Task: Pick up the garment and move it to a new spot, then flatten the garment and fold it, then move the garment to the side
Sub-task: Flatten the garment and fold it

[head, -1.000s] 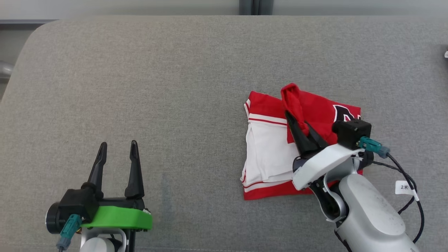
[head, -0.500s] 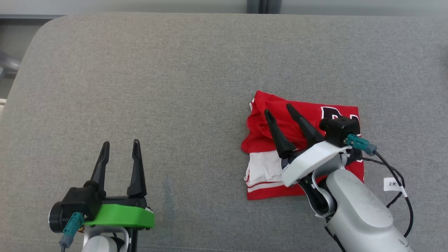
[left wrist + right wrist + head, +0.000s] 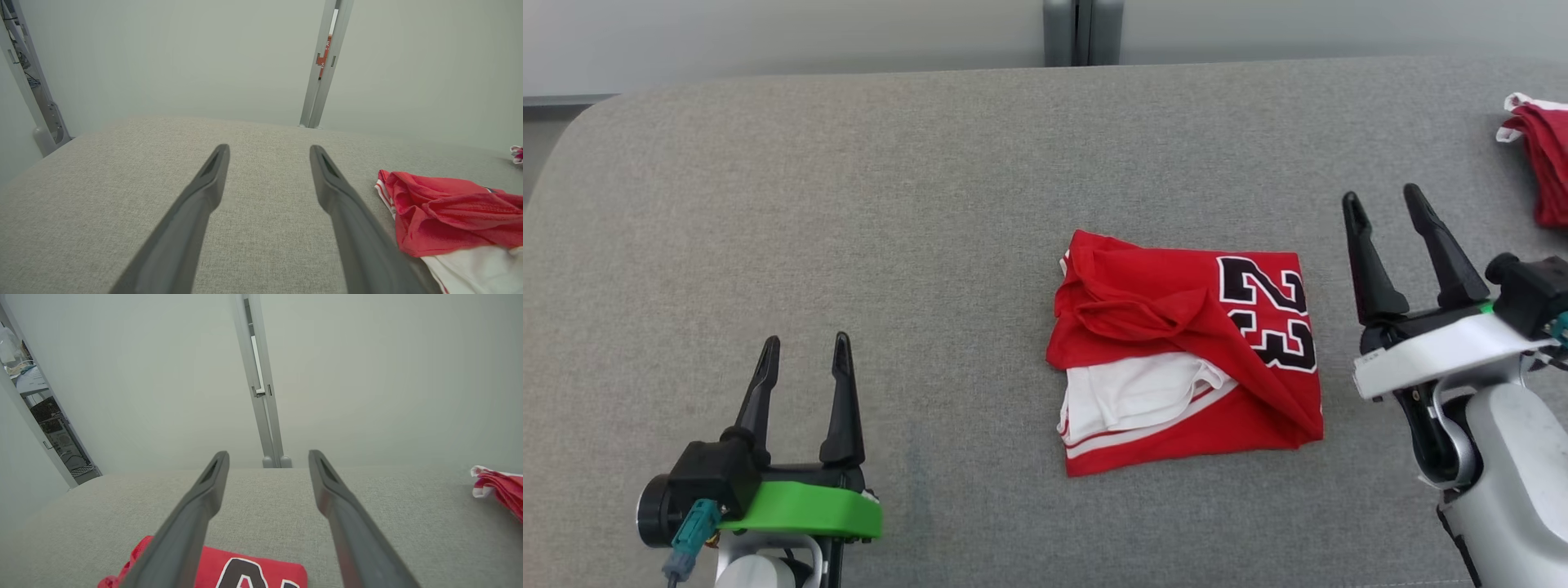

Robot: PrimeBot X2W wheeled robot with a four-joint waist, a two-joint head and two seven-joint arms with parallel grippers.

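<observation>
Grey cushion point(image 3: 931, 204), jersey point(image 3: 1160, 327) apart from right fingers point(image 3: 1368, 261)

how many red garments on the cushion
2. The folded red jersey lies in the middle of the grey cushion; a second red garment sits at the far right, cut off by the frame, so more may be hidden.

Lab or test room, not a home. Plain pale partition wall point(image 3: 367, 375), grey metal frame post point(image 3: 261, 396), grey fabric-covered surface point(image 3: 849, 204). Dark computer tower point(image 3: 59, 435) past the wall's left edge.
</observation>
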